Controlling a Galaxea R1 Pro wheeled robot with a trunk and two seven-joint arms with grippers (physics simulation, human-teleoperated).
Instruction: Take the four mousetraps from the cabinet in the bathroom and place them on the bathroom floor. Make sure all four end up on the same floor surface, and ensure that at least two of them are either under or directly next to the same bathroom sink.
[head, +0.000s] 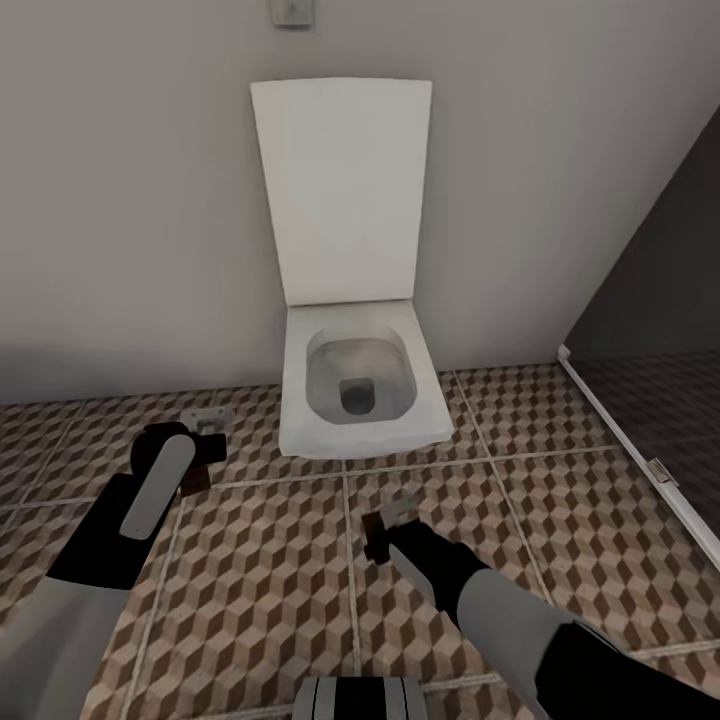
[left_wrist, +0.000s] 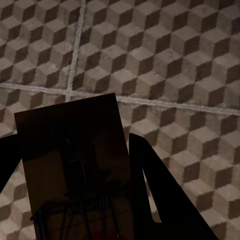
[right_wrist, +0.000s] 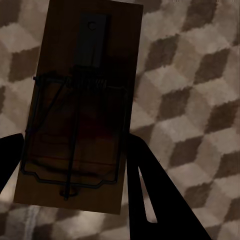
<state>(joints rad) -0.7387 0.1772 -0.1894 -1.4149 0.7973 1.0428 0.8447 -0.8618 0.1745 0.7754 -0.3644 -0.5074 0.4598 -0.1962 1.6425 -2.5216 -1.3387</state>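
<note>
Gripping two mousetraps (left_wrist: 75, 170) (right_wrist: 80, 105), seemingly one per gripper.

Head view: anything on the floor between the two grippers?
Nothing: in the head view only bare bathroom floor separates the left gripper and right gripper. Each wrist view shows a mousetrap between its fingers.

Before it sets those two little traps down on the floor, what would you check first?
1. Left hand grips a mousetrap: ok.
2. Right hand grips the other mousetrap: ok.
3. Patterned bathroom floor lies below both hands: ok.
4. Toilet stands clear of both arms: ok.
5. A sink close by for the traps: cannot tell.
6. Glass shower enclosure away from the right arm: ok.
</note>
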